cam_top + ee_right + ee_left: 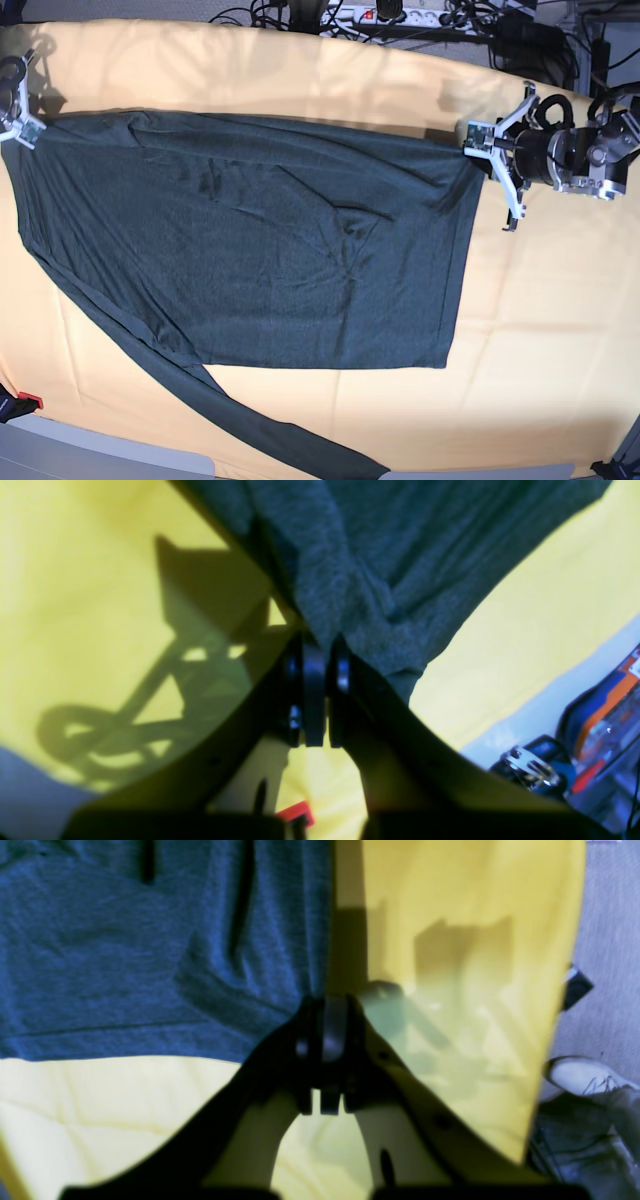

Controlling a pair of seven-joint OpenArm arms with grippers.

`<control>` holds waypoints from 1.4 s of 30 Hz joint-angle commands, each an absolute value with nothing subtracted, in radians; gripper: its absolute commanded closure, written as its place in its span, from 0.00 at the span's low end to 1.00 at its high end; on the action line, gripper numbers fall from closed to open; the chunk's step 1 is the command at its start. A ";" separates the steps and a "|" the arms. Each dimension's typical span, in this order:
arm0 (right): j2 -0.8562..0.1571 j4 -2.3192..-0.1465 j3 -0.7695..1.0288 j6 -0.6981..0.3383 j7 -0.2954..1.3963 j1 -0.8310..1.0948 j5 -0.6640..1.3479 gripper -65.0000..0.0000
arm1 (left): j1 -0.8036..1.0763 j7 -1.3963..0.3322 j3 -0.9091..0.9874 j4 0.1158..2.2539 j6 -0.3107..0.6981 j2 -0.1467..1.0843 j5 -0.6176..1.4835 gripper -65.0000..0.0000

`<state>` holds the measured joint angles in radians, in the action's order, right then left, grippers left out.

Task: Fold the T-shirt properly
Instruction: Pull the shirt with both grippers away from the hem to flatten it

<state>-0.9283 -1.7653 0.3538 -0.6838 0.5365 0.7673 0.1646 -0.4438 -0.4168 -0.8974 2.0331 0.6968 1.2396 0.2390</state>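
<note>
- Base view: dark charcoal-green heathered knit T-shirt is held up by its far edge over pale yellow-orange cloth covering the worktop, one long sleeve trailing to the near edge.
- Left hand clamped on shirt's far corner, at the view's right; bare cloth all round it.
- Right hand clamped on the other far corner, right at the view's left border.
- Wrist cams: both hands' jaws together on shirt fabric.
- Cables + power strip behind the far edge; no readable writing.

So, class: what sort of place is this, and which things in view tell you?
Probably a robotics lab or workshop: two grippers hold a T-shirt over a yellow cloth, with a power strip and cables behind.
</note>
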 commanded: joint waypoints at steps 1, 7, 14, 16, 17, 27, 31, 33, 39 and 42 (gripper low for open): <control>-0.951 -1.785 0.366 -0.677 0.554 0.781 0.159 1.00 | -0.460 -0.408 -0.886 2.065 0.698 1.274 0.247 1.00; -0.951 -1.824 0.366 -0.670 0.592 0.856 0.159 1.00 | -0.448 -0.411 -0.886 2.132 0.698 1.344 0.290 1.00; -0.950 -1.825 0.367 -0.668 0.628 0.946 0.160 1.00 | -0.369 -0.423 -0.886 2.134 0.698 1.400 0.297 1.00; -0.950 -1.825 0.367 -0.665 0.638 0.967 0.160 1.00 | -0.350 -0.423 -0.886 2.134 0.698 1.411 0.297 1.00; -0.950 -1.825 0.367 -0.661 0.642 0.974 0.160 1.00 | -0.341 -0.422 -0.886 2.134 0.698 1.414 0.298 1.00; -0.950 -1.826 0.367 -0.689 0.715 0.976 0.256 1.00 | -0.257 -0.427 -0.886 2.134 0.698 1.434 0.297 1.00; -0.950 -1.826 0.367 -0.697 0.731 0.975 0.285 1.00 | -0.255 -0.427 -0.886 2.134 0.698 1.445 0.297 1.00; -0.950 -1.826 0.367 -0.696 0.731 0.975 0.286 1.00 | -0.255 -0.427 -0.886 2.134 0.698 1.445 0.297 1.00; -0.951 -1.826 0.367 -0.698 0.789 0.975 0.345 0.52 | -0.262 -0.427 -0.886 2.134 0.698 1.444 0.298 0.55; -0.950 -1.840 0.367 -0.698 0.791 0.975 0.346 0.44 | -0.267 -0.427 -0.886 2.134 0.698 1.446 0.297 0.46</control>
<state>-0.9337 -1.8297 0.3573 -0.6926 0.7868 0.9695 0.3408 -0.2558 -0.4385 -0.8970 2.1254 0.6937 1.4193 0.2913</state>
